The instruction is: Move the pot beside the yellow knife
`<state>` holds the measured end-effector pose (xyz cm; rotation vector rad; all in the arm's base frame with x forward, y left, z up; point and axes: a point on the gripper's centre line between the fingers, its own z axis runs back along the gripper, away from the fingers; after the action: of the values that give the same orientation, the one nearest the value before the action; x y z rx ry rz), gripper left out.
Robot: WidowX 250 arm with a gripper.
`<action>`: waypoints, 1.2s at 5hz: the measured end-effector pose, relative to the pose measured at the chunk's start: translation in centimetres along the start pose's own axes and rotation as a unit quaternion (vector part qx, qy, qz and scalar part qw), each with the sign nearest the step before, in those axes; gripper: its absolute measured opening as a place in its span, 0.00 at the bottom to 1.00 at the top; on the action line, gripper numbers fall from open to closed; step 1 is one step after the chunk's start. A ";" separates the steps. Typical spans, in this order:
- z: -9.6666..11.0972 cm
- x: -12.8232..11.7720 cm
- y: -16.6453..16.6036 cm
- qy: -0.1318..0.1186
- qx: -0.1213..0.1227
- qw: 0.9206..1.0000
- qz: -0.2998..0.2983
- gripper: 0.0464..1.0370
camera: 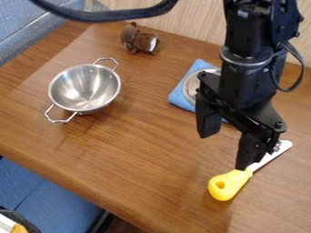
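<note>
I judge that the task is at its beginning: the pot (pixel 86 88) stands upright on the table (pixel 139 152) in the left part of the frame, well apart from the yellow knife (pixel 229 184) at the lower right. My gripper (pixel 226 153) is released, with its two fingers spread and nothing between them, and it hangs over the right side, close to the knife. So all the main work is left: to go to the pot, to take it, perhaps by its rim, to carry it across and to set it down beside the knife. One of my fingers covers a part of the knife, so I should rise carefully in order not to push it. Behind my arm lies a blue cloth (pixel 178 97) with a round metal thing (pixel 192 86) on it, partly hidden. A brown toy (pixel 137 39) lies at the upper left, behind the pot, and should not disturb my way.
</note>
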<state>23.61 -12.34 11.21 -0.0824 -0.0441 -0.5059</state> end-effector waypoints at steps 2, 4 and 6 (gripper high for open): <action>-0.7 -0.4 1.5 0.015 0.032 0.999 0.014 0.96; -1.3 -1.1 6.0 0.055 0.083 0.995 0.017 0.96; 0.4 -2.4 10.6 0.068 0.127 0.987 0.065 0.96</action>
<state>26.62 -1.92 10.73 0.1983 0.0299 -0.3710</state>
